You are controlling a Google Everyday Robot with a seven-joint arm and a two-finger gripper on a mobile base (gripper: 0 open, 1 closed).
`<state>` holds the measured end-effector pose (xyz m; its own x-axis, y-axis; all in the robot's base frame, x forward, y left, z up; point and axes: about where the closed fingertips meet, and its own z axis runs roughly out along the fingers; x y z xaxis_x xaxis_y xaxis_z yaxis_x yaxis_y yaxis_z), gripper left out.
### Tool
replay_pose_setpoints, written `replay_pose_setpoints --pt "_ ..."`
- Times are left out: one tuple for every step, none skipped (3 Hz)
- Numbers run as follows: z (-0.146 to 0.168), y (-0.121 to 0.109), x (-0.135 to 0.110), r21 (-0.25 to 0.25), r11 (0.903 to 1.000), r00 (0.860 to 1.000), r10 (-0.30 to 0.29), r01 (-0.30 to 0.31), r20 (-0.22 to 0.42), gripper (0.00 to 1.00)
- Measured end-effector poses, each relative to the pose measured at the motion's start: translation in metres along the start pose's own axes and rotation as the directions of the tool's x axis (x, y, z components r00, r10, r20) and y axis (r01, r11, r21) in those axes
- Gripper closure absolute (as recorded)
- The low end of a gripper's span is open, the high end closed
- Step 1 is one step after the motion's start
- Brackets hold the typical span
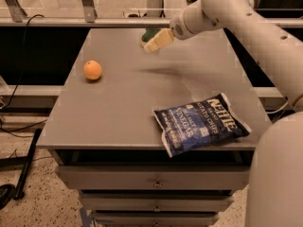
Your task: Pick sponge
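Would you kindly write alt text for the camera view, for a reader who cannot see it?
The robot's gripper hovers at the far edge of a grey table, partly hiding the green sponge behind it. An orange sits at the left of the picture, and a blue chip bag lies near the front right corner.
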<state>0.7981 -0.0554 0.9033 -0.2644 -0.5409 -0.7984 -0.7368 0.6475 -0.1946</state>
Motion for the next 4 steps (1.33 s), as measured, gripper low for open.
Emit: replay_pose_setpoints --pt "0.032 -0.013 0.002 0.018 0.9992 0.999 0.036 -0.036 0.011 0.00" --pt "0.051 -0.028 0.004 0.025 0.9959 0.996 0.087 -0.087 0.033 0.00" --pt "0.071 -0.035 0.005 0.016 0.9923 0.992 0.122 -0.123 0.041 0.00" --pt "0.087 -0.038 0.014 0.010 0.9888 0.989 0.148 -0.149 0.023 0.00"
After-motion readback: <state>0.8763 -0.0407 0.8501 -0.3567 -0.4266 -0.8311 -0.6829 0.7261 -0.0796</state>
